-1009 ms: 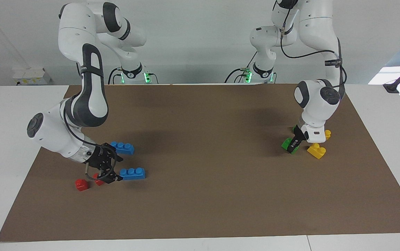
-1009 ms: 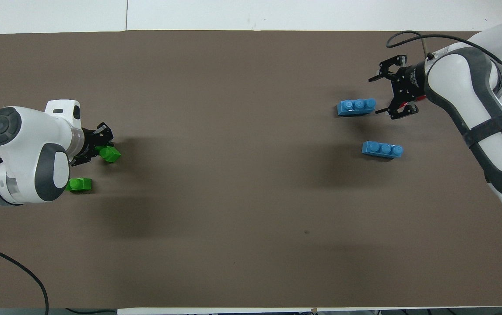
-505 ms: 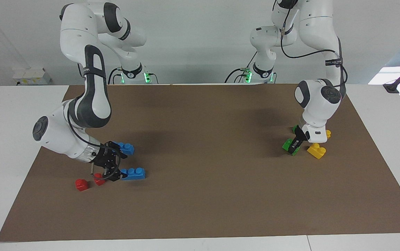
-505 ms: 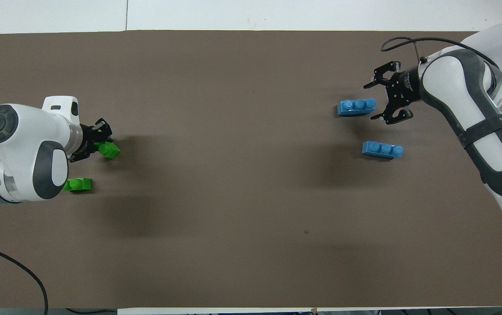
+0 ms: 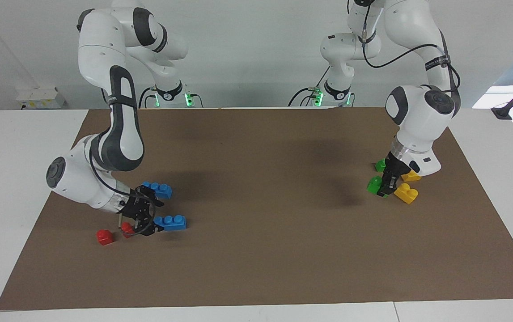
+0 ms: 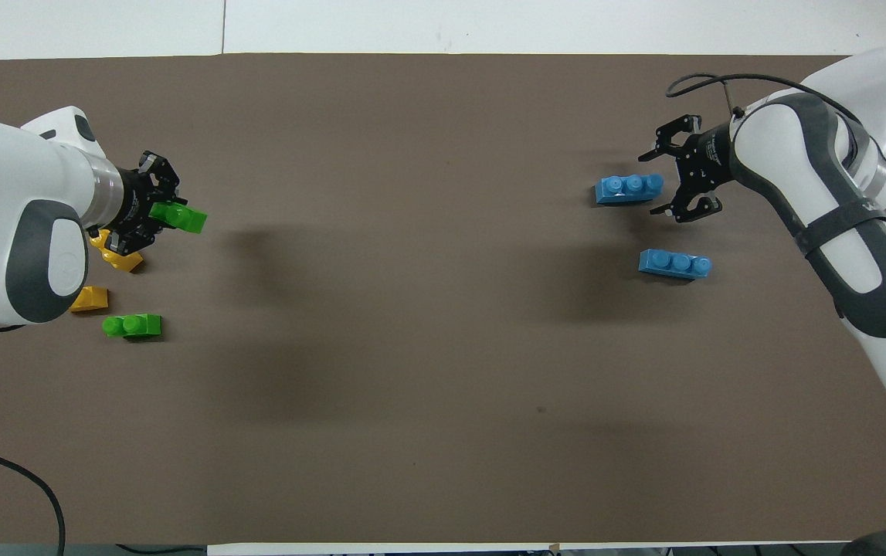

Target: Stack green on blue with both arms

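Facing view: the left claw (image 5: 386, 184) is gripping a small green two-stud plastic brick (image 5: 374, 184) above the bench (image 5: 256, 250); the right claw (image 5: 146, 218), fingers spread, is flanking a blue three-stud plastic brick (image 5: 172, 222).

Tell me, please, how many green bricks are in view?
2. One green brick is held in the left hand, over the yellow bricks; the other lies nearer the robots. None seems hidden.

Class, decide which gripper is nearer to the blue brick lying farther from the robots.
The right gripper sits right at one end of that blue brick. The left gripper holds a green brick toward the left arm's end of the table.
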Robot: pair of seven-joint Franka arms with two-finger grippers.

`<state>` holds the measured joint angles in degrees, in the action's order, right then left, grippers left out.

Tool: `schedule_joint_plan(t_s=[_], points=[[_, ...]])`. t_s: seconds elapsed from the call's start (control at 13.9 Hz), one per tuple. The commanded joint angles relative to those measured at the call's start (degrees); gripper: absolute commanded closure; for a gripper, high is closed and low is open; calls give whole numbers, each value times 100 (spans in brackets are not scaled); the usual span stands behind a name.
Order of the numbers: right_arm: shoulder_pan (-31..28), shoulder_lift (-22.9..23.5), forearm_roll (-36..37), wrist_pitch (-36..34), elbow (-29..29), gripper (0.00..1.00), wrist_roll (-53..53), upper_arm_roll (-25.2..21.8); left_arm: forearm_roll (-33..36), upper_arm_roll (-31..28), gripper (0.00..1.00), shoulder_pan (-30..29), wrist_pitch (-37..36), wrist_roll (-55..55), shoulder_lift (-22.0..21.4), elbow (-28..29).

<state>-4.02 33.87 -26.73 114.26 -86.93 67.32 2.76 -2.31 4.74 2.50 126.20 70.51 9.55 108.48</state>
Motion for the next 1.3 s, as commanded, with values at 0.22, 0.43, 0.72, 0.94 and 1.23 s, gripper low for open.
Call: schedule_joint_plan(t_s=[0.22,0.43,0.72,0.94,1.23], points=[[-2,251,10,210,177,7,-87,23,72,-61,100,804,-833,2763,-156,-652],[-2,278,-42,474,168,7,-157,23,90,-52,100,1068,-851,3354,-234,-653],[-2,278,-69,492,159,8,-157,23,90,-52,100,1209,-974,3408,-314,-653],[-2,269,-78,676,63,8,-166,23,90,-43,100,1253,-1045,3408,-323,-662],[-11,269,-78,685,45,11,-237,31,73,-43,100,1253,-1527,3977,-288,-933]])
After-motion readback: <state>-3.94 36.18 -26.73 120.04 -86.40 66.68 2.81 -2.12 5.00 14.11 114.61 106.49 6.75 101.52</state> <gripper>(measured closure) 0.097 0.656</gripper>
